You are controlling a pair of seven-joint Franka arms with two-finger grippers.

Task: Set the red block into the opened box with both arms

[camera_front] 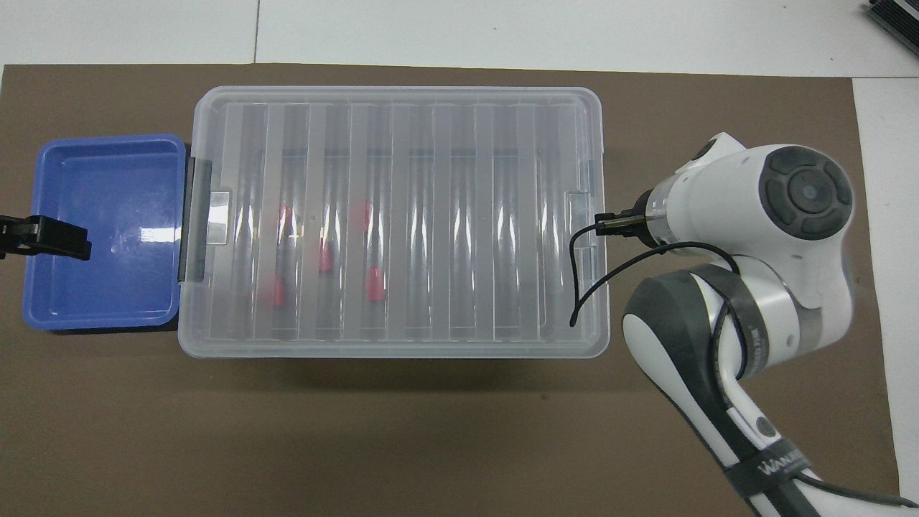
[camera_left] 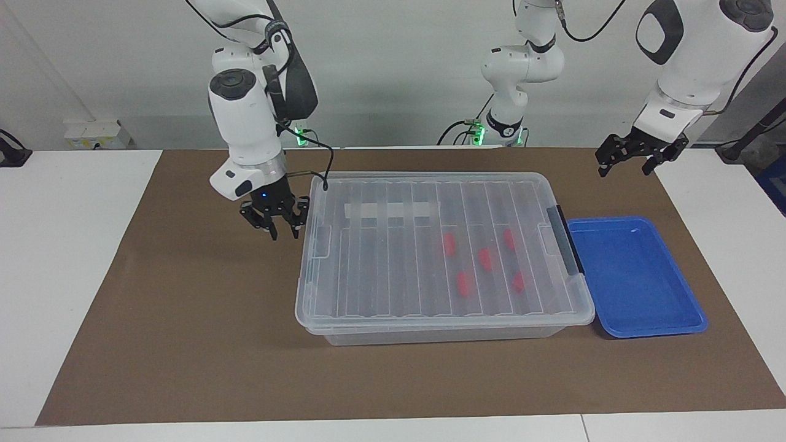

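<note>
Two white robot arms work a table covered by one brown mat (camera_left: 184, 307). The right gripper (camera_left: 282, 232) hangs low over the mat just beside the end of the box (camera_left: 442, 328) at the right arm's end of the table. Its fingers are spread apart and grip nothing. The left gripper (camera_left: 625, 167) waits raised at the other end, its fingers also parted and empty. From overhead its tip sits over the single blue tray (camera_left: 635, 325).

The one clear plastic storage box lies lengthwise across the mat. Its ribbed transparent lid (camera_left: 381, 270) sits flat on top, with a white tape strip (camera_left: 390, 210) on the side nearer the robots and a black latch (camera_left: 564, 239) at the end toward the left arm. The blue tray sits just beside that latch end.

Five red blocks show through the lid, all inside the box in the half toward the left arm. Each is small, bright red and chunky, blurred by the ribs. Two lie nearest the robots (camera_left: 509, 239) (camera_left: 449, 244), one sits in the middle (camera_left: 485, 259), and two lie farthest away (camera_left: 465, 283) (camera_left: 518, 281). They sit apart from one another, and neither gripper is near them.
</note>
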